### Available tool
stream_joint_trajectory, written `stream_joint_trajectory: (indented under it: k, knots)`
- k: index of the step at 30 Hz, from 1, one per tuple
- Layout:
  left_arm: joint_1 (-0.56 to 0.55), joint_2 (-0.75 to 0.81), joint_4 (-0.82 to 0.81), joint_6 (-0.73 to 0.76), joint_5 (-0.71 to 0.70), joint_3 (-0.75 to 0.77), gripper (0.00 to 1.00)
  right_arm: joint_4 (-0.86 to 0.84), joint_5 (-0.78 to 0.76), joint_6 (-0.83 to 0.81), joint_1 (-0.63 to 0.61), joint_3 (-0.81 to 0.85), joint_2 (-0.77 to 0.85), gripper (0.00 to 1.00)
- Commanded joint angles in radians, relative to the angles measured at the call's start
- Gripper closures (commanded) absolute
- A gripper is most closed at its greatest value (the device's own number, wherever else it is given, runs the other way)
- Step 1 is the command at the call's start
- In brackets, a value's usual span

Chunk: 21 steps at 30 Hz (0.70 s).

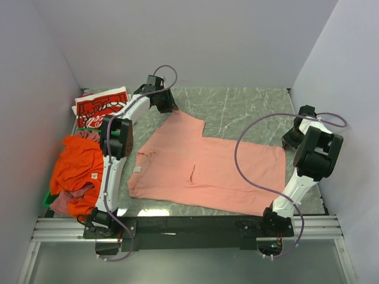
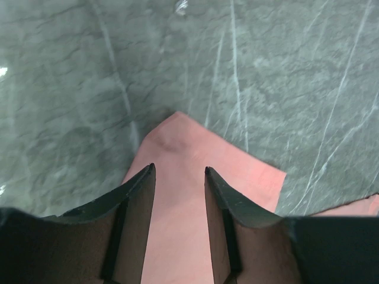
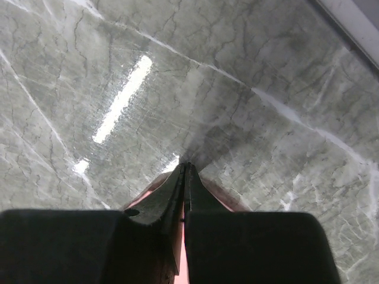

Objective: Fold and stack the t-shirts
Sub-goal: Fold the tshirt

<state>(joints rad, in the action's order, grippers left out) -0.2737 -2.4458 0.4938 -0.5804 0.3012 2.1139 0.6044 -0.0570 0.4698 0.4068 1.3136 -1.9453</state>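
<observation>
Salmon-pink t-shirt (image 1: 207, 168) lies spread flat on the grey marble table (image 1: 249, 106) in the top view, collar toward the left arm, one sleeve reaching to the far side; the left gripper (image 1: 166, 103) is down at that far sleeve, and the right gripper (image 1: 293, 139) is at the shirt's right edge; a red t-shirt with white print (image 1: 100, 106) lies folded at the far left corner, and nearer, at the left edge, a bright orange t-shirt (image 1: 80, 165) is heaped with a dusky mauve t-shirt (image 1: 68, 201) over a green crate (image 1: 47, 201) that barely shows; in the left wrist view the left gripper (image 2: 179, 171) has its jaws partly spread, with the pink sleeve (image 2: 195, 177) lying beneath and between them and its corner pointing out onto the marble, nothing clamped; in the right wrist view the right gripper (image 3: 185, 167) has its jaws pressed together, tips down at the table, pinching the pink fabric (image 3: 148, 188) that peeks out on both sides of the fingers.
</observation>
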Motion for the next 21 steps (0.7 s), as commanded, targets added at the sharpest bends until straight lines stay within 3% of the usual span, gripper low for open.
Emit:
stream_joint_trajectory:
  k: [1,10,21]
  knots:
    - [-0.022,-0.021,-0.070,-0.021,-0.016,0.058,0.55,0.032,0.051,-0.010,0.001,-0.036,0.002,0.96]
    - [-0.056,-0.065,-0.119,-0.019,-0.174,0.100,0.55,0.015,0.100,-0.013,0.001,-0.051,0.005,0.97]
    - [-0.056,-0.093,-0.158,0.010,-0.255,0.104,0.54,0.031,0.128,-0.023,0.001,-0.031,-0.009,0.97]
